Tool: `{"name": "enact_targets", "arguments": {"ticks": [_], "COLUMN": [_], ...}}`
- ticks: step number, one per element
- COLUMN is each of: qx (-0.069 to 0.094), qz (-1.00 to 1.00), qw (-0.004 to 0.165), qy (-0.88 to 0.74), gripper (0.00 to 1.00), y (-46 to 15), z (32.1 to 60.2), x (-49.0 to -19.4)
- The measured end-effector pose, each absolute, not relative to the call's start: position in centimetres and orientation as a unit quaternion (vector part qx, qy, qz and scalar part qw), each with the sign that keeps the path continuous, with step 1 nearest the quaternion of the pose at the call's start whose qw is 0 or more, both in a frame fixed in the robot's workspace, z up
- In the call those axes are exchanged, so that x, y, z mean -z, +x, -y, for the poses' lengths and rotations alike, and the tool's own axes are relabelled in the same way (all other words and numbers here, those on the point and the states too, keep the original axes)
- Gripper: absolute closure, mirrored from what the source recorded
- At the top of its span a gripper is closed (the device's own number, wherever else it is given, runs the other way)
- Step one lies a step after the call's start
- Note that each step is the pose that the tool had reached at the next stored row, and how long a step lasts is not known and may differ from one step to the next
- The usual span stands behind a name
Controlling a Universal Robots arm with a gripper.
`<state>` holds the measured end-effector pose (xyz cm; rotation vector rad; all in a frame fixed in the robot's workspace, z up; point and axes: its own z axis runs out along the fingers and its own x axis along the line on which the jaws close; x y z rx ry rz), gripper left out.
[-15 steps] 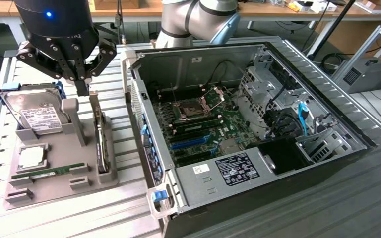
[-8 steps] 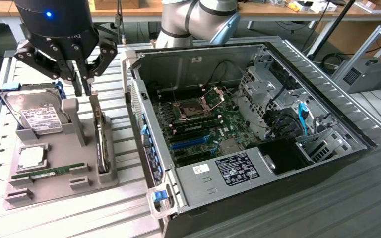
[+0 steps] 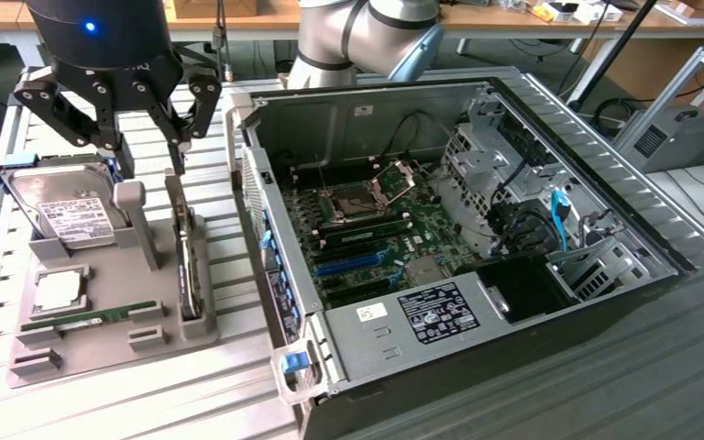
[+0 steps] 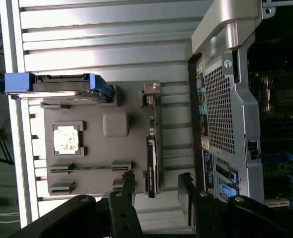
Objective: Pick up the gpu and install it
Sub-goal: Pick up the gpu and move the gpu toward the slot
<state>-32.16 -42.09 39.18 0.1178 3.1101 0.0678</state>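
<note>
Nearest the lens, note the claw [image 4: 157, 177] with its black fingers [image 4: 128, 198] spread wide and clamped on nothing. Find the gpu [image 4: 152, 163] lying straight out from the gap between them, standing on edge in a slot of the grey holder [image 4: 94, 153], thin edge toward the claw. Read its long axis as square to the line between the fingertips, one broad face turned to each finger; judge this the relation any grasp depends on. From the exterior view, place the claw [image 3: 151, 165] above the holder's far end, with the gpu [image 3: 184, 257] just below it and stretching toward the camera. Count one arm [image 3: 365, 37], one gpu, one hard drive [image 3: 69, 215], one processor [image 3: 59, 291], one RAM stick [image 3: 89, 318], and one open computer case [image 3: 365, 110] just beside the holder, on the exterior view's right.
</note>
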Motion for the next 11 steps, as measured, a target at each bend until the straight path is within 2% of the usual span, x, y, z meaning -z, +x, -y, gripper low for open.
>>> {"name": "enact_targets", "arguments": {"ticks": [11], "qx": [-0.022], "qz": [-0.999], "qw": [0.014], "qy": [0.038], "gripper": [0.52], "y": [-32.16], "z": [42.09], "x": [-39.18]}}
